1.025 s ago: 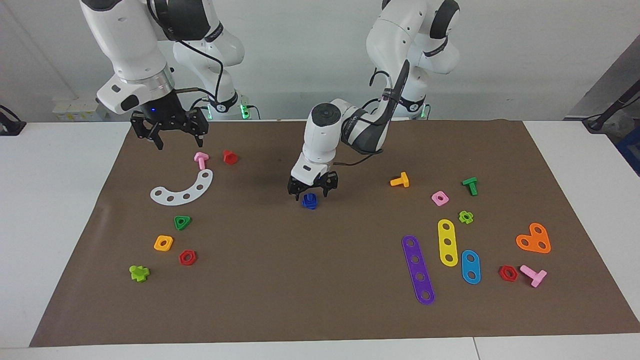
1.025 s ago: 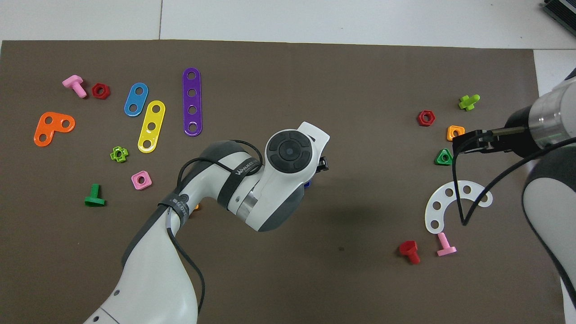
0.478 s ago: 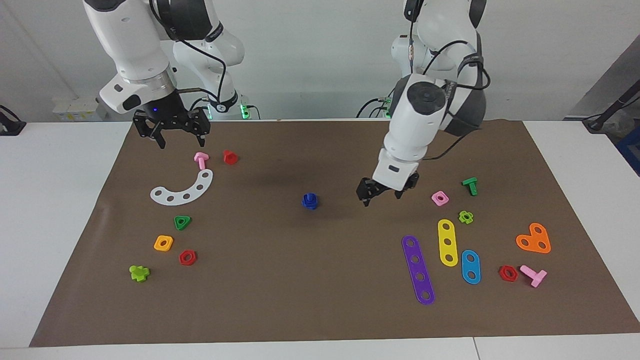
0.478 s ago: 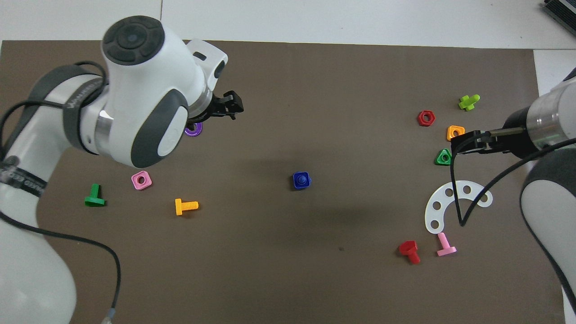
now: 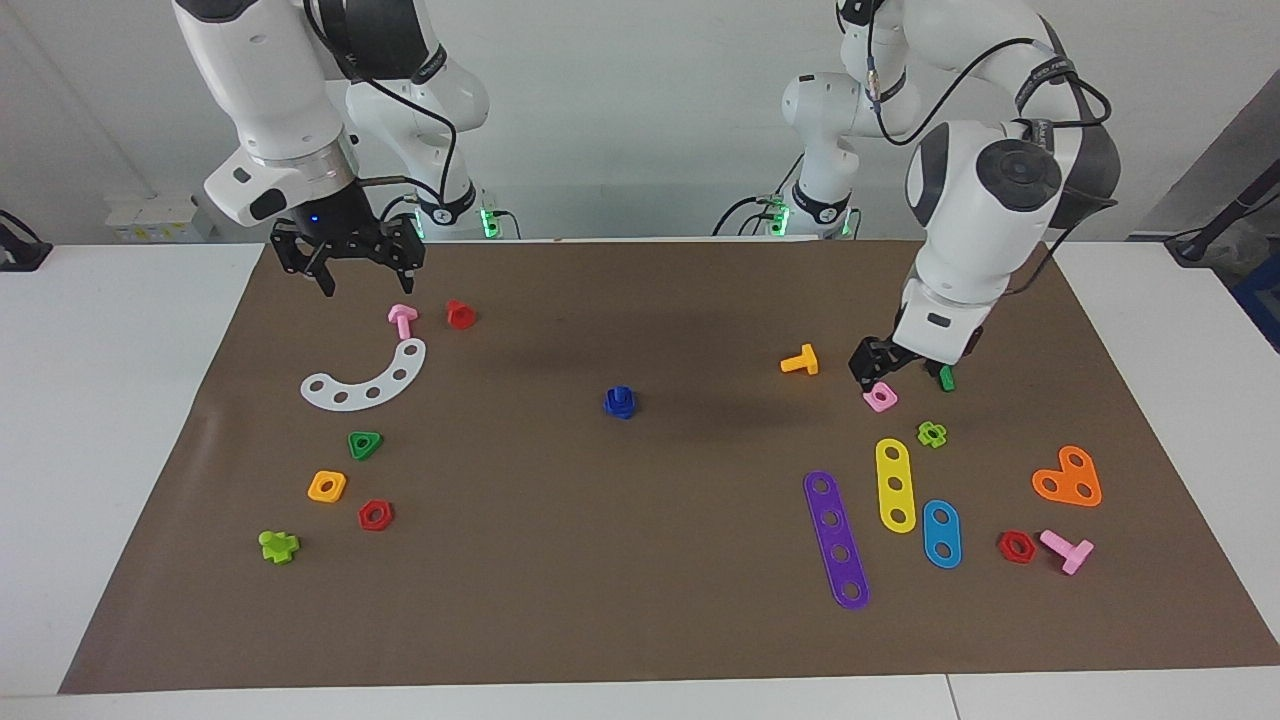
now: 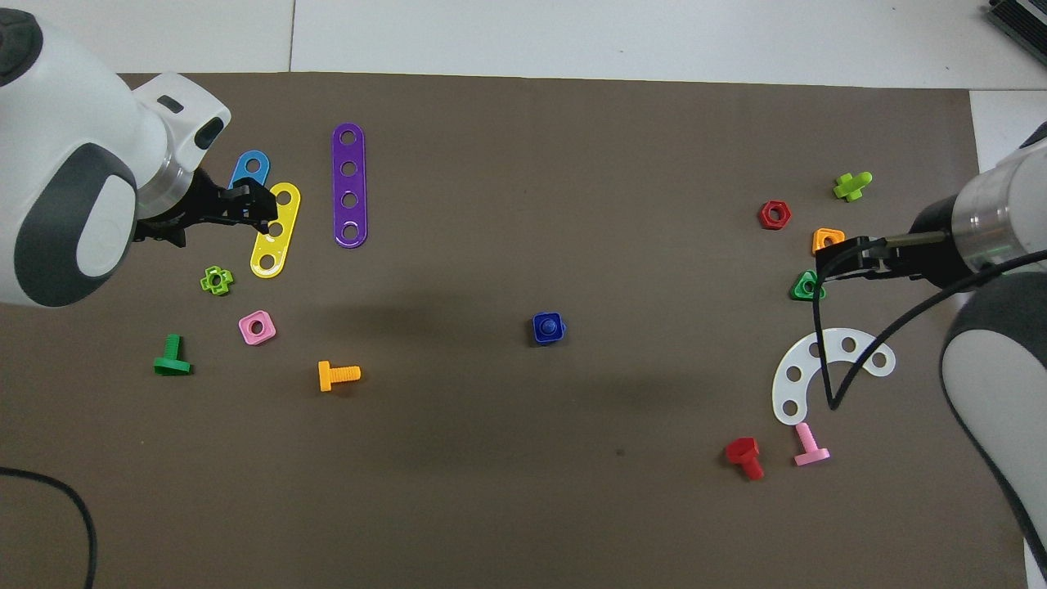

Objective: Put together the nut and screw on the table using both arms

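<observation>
here the nut (image 5: 620, 403) sits threaded on the screw (image 6: 550, 326) mid-worktop, clear of all edges. left gripper (image 5: 872, 371) hangs empty near the pink nut (image 5: 880, 397); right gripper (image 5: 345, 262) waits spread, empty. leave the assembly undisturbed.

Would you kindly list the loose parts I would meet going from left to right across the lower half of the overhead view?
Green plastic bolt, pink square nut, orange plastic bolt, dark-blue square nut with the dark-blue screw standing in it, red plastic bolt, pink plastic bolt, white curved plate with holes.
</observation>
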